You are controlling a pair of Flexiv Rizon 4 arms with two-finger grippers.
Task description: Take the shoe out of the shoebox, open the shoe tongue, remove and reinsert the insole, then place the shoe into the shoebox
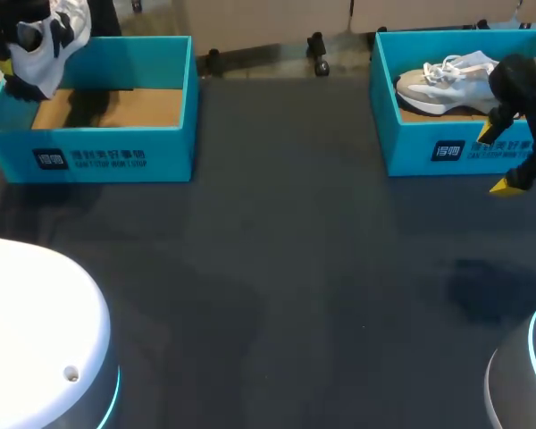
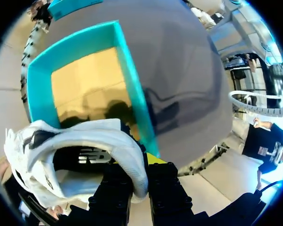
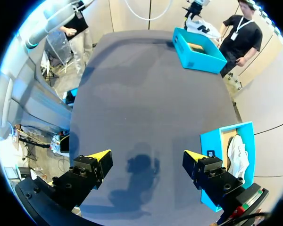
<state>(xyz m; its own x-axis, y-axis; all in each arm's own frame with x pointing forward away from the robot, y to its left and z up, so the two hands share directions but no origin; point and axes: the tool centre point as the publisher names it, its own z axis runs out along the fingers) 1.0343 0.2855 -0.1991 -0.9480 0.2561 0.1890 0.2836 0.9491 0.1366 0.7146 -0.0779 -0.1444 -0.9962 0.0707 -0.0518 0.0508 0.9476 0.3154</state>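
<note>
Held up over the left box (image 1: pixel 116 147), far left: white shoe (image 2: pixel 99 136), collar pinched in the left gripper (image 2: pixel 140 170), opening exposed, seemingly ready for tongue work. Right gripper (image 3: pixel 145 156) spread wide and empty, hovering by the right box (image 1: pixel 429 152), free to assist.

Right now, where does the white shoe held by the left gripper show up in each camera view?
Head view: the white shoe is at the far left, above the empty shoebox.
Left wrist view: the white shoe is up close, its collar between the left gripper fingers, nearer than the empty shoebox.
Right wrist view: the white shoe is small, just beyond the empty shoebox.
Shared landmark: the empty shoebox.
</note>
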